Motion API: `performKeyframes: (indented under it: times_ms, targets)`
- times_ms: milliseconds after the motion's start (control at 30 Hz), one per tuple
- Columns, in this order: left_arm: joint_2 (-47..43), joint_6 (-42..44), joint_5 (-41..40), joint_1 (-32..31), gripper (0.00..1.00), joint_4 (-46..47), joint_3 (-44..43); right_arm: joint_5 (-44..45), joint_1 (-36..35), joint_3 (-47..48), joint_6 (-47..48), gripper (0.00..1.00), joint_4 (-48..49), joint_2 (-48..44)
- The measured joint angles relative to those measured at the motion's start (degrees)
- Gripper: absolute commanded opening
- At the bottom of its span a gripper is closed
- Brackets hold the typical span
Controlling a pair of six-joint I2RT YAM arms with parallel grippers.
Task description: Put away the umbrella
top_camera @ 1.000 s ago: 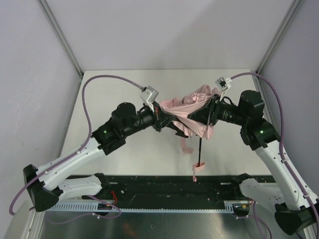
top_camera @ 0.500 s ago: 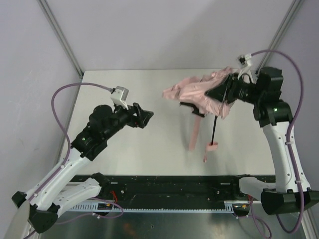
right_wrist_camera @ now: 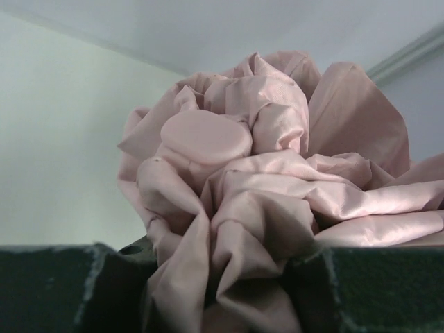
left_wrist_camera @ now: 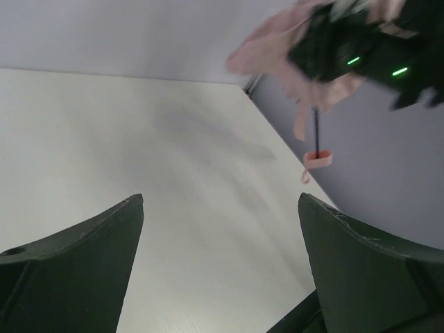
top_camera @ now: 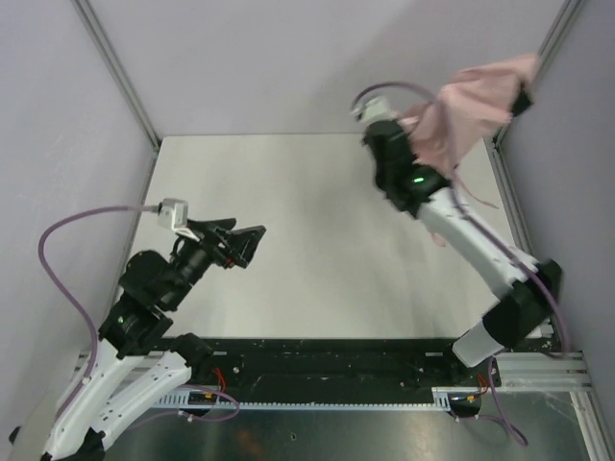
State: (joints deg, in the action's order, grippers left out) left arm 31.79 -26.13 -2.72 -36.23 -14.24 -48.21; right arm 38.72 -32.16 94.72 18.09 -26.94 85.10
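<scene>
The left gripper (top_camera: 252,248) is held wide open and empty above the left side of the counter (top_camera: 317,192). Further right, the umbrella (top_camera: 476,96) is clamped by its bunched fabric in the right gripper (right_wrist_camera: 208,277) and raised by the far-right corner. From above, that gripper is only partly hidden by fabric.

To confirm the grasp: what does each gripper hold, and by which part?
The right gripper holds the umbrella by its bunched pink canopy fabric. The left gripper is open and holds nothing.
</scene>
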Motion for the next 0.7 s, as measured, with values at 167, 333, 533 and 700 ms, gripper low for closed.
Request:
performKeyframes:
  times_ms: [167, 333, 533, 700]
  targets:
    - [-8.5, -5.2, -3.7, 0.0, 0.91, -0.1, 8.4, 7.7, -12.3, -9.7, 4.4, 0.0, 9.5, 16.9]
    - [-13.6, -11.7, -6.3, 0.0, 0.84, -1.0, 16.9, 6.5, -23.7, -12.8, 0.7, 0.0, 8.2, 34.7]
    - [-14.6, -17.9, -8.9, 0.0, 0.78, -3.5, 20.0, -1.3, -30.6, -14.3, -4.9, 0.0, 0.5, 34.7]
    - [-12.2, -23.8, -11.8, 0.0, 0.81, -4.8, 20.4, -17.1, -27.2, -14.4, -7.4, 0.0, -2.8, 31.3]
